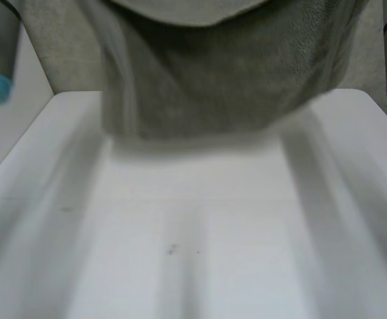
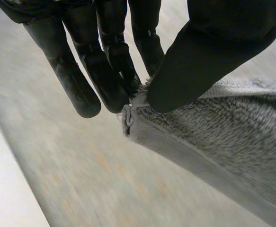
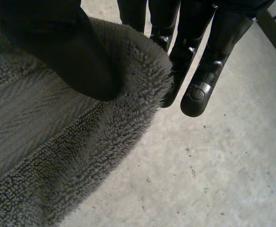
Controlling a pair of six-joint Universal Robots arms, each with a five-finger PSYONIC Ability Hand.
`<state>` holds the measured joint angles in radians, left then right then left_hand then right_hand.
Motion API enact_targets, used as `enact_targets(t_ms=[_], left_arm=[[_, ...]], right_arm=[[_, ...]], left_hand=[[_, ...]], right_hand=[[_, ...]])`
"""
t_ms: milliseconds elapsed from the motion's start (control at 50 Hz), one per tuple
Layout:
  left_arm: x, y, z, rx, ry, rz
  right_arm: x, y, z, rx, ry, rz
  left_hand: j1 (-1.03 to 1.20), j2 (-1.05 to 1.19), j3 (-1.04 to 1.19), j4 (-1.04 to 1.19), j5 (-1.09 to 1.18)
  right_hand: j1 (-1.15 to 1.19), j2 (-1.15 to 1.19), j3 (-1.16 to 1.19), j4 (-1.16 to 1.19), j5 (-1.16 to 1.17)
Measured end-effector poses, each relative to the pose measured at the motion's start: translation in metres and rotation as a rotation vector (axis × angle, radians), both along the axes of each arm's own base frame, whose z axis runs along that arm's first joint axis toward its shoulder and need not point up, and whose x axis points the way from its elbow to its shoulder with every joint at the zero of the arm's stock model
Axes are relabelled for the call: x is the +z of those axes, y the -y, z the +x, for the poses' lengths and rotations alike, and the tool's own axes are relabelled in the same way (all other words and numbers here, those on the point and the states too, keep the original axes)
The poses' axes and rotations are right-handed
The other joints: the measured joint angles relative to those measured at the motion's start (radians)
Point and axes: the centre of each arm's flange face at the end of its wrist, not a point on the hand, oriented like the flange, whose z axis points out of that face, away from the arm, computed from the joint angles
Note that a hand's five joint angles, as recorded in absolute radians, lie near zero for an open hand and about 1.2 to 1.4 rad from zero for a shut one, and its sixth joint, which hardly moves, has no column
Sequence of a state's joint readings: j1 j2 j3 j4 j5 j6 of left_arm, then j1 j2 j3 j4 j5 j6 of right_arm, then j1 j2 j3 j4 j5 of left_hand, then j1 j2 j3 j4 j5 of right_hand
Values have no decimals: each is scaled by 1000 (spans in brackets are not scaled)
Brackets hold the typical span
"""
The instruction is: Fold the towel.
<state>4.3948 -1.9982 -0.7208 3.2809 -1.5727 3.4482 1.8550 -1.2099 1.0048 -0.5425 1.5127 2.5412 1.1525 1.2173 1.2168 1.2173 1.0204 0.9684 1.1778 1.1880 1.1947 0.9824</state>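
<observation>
Towel is up in the air, over the white counter. It hangs down like a curtain and spreads wide. I think it is held up like this so it can fall flat and smooth before it gets folded.

The left robot hand is pinched shut on 1 corner of the towel. Its thumb presses the cloth against its straight fingers. You can see the little hem right at the fingertips, and the rest of the towel hangs away from that hand.

The right robot hand is pinched shut on the towel too. Its thumb sits on the fluffy side, by a rounded corner, and its fingers are behind the cloth. The towel drops down from under that thumb.

The 2 robot hands are at the top of the towel, far apart, so the cloth stays stretched between them. I cannot tell if the bottom edge touches the counter. I think the fold has not started yet.
</observation>
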Motion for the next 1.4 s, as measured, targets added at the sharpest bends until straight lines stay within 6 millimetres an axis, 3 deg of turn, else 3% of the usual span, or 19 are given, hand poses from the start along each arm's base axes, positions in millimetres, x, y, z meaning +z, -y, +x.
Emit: enact_targets(t_ms=[40,120,200,220,300,320,340,360,420,540,660,720,780,860,980,1060,1240,1300,1400], left_arm=[[10,-3,6,-15,-51,-12],[-1,-2,15,-26,-84,45],[-50,3,23,-8,-55,187],[-74,4,28,3,-38,245],[-128,2,36,21,6,378],[-153,-2,39,21,27,437],[-168,-5,41,20,41,474],[-168,-5,41,20,41,474],[-221,-22,49,15,99,602],[-264,-49,69,45,209,738],[-256,-78,85,68,296,789],[-230,-100,97,68,315,780],[-218,-108,101,64,314,767],[-182,-134,107,30,304,721],[-171,-146,105,-22,300,729],[-179,-141,106,-38,295,772],[-219,-104,101,-83,323,898],[-232,-82,90,-91,365,920],[-229,-45,64,-35,424,863]], right_arm=[[-8,0,0,10,4,30],[-35,0,1,36,-25,119],[-82,-3,4,85,-95,255],[-101,-6,5,106,-124,310],[-145,-16,6,159,-185,435],[-165,-23,6,188,-213,494],[-176,-28,6,203,-228,524],[-176,-28,6,203,-228,524],[-218,-49,5,274,-289,651],[-248,-80,-3,315,-359,814],[-235,-106,-19,281,-429,935],[-208,-123,-37,221,-464,1018],[-196,-130,-44,195,-469,1043],[-152,-153,-62,132,-460,1081],[-126,-163,-68,105,-442,1044],[-129,-160,-68,105,-440,1048],[-191,-120,-63,117,-466,1202],[-210,-98,-61,84,-485,1240],[-201,-62,-45,12,-506,1148]], left_hand=[[0,0,0,0,0],[0,0,0,0,5],[0,0,0,0,5],[0,0,0,0,5],[0,0,0,0,5],[0,0,0,0,5],[0,0,0,0,5],[0,0,0,0,5],[0,0,0,0,5],[0,0,0,0,5],[0,0,0,0,5],[0,0,0,0,5],[0,0,0,0,5],[0,0,0,0,5],[0,0,0,0,5],[0,0,0,0,5],[0,0,0,0,5],[0,0,0,0,5],[0,0,0,0,5]], right_hand=[[0,0,0,0,1],[0,0,0,0,2],[0,0,1,0,2],[0,0,1,0,2],[0,0,1,0,2],[0,0,1,0,2],[0,0,1,0,2],[0,0,1,0,2],[0,0,1,0,3],[0,0,1,0,3],[0,0,1,0,3],[0,0,1,0,3],[0,0,1,0,3],[0,0,1,0,3],[0,0,1,0,3],[0,0,1,0,3],[0,0,1,0,3],[0,0,1,0,4],[0,0,1,0,4]])
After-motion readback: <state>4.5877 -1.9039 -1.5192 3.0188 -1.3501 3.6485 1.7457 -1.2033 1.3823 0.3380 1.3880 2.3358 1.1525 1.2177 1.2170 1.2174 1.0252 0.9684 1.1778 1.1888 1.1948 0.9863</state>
